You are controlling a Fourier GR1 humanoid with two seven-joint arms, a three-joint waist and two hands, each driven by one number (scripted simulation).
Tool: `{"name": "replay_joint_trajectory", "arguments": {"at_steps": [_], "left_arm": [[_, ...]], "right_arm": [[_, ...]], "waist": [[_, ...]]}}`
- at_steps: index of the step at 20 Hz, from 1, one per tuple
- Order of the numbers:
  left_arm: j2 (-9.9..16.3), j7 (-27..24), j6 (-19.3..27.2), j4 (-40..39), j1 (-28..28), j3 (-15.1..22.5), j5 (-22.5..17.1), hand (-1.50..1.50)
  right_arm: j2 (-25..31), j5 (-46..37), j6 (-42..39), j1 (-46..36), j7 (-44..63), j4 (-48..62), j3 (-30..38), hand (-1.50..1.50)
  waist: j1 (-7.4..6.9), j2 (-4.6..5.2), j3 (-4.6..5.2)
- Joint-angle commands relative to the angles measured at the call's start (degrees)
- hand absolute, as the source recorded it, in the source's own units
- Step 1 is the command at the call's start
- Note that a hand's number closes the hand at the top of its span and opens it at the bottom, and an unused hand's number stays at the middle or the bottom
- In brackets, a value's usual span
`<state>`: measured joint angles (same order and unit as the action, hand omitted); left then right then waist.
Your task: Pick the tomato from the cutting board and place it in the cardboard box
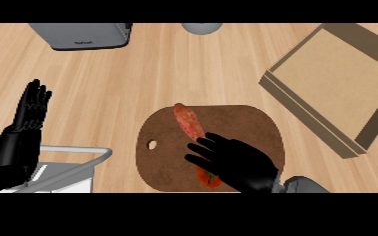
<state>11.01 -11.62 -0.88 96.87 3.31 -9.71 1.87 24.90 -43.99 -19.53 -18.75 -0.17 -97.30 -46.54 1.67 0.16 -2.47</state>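
A long red sausage [188,121] lies lengthwise on the brown cutting board [251,122] at the lower middle of the head view. My right hand [240,164] lies over the tomato's far side, fingers spread and slightly bent, and hides that part. Only a red and green bit shows under the palm. The cardboard box [325,85] stands open at the right, tilted, apart from the board. My left hand [22,130] rests open at the left edge, fingers up.
A grey toaster [83,35] stands at the back left and a grey round object [201,27] at the back middle. A metal rack [63,170] sits at the lower left beside the left hand. Bare wood counter lies between board and box.
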Motion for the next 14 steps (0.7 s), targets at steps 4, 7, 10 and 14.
{"name": "replay_joint_trajectory", "arguments": {"at_steps": [4,7,10,14], "left_arm": [[6.5,9.0,2.7,-8.3,2.5,-3.8,8.9,0.00],[5.1,9.0,2.9,-7.8,2.5,-3.1,10.3,0.00],[4.2,9.0,2.6,-7.5,3.2,-3.3,10.2,0.00],[5.2,10.3,2.4,-7.8,0.2,-4.7,9.9,0.00]], "right_arm": [[-3.7,-2.9,-0.2,0.3,5.4,2.7,-1.7,-1.50],[-5.7,-5.7,3.6,-0.2,5.7,4.2,-2.3,1.50],[-6.7,-7.6,7.5,-2.7,4.9,4.0,-0.4,1.50],[-8.4,-10.7,10.7,-3.9,5.6,4.4,-0.8,1.50]], "waist": [[-0.77,0.95,2.27],[-1.07,0.91,2.16],[-1.56,0.90,2.13],[-0.79,1.01,2.13]]}}
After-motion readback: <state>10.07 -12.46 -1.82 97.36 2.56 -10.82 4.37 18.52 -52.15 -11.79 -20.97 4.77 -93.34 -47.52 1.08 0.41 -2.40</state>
